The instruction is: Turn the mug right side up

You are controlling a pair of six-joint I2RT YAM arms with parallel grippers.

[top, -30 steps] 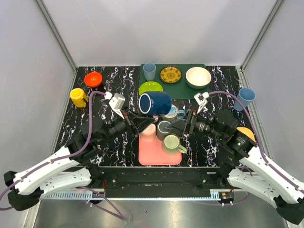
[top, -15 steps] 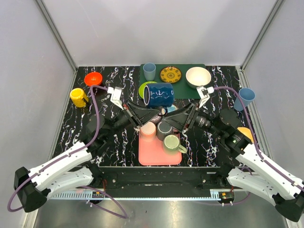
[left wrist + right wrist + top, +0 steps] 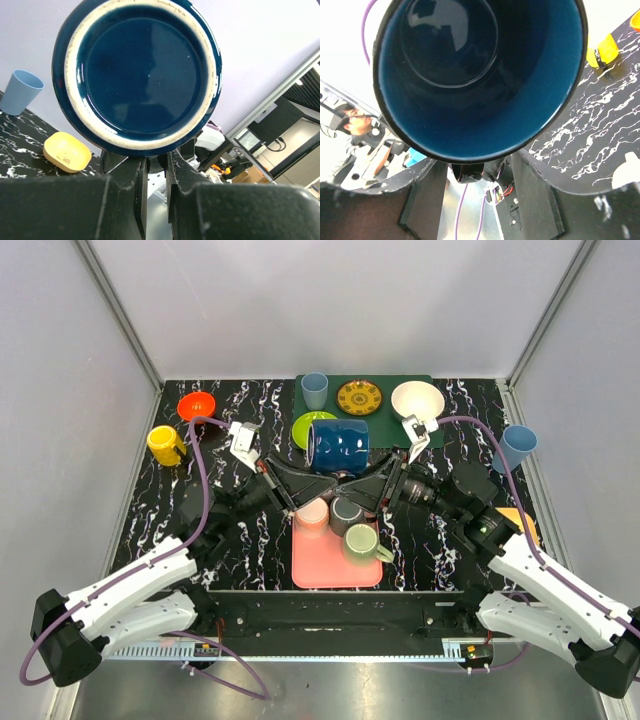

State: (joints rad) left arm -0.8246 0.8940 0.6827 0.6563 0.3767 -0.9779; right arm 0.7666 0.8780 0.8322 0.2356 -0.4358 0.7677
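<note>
I have the dark blue mug (image 3: 338, 445) up off the desk (image 3: 240, 430), lying on its side in the air just behind the pink tray (image 3: 320, 565), with its base facing my left arm and its open mouth facing my right. The left end effector (image 3: 152, 170) is clamped narrowly on something under the mug, I judge the handle, while the right end effector (image 3: 477, 175) has its fingers spread apart below the rim. By my reckoning the flip is about half done: the mouth has yet to come round to face up, and the mug has to be set down.
</note>
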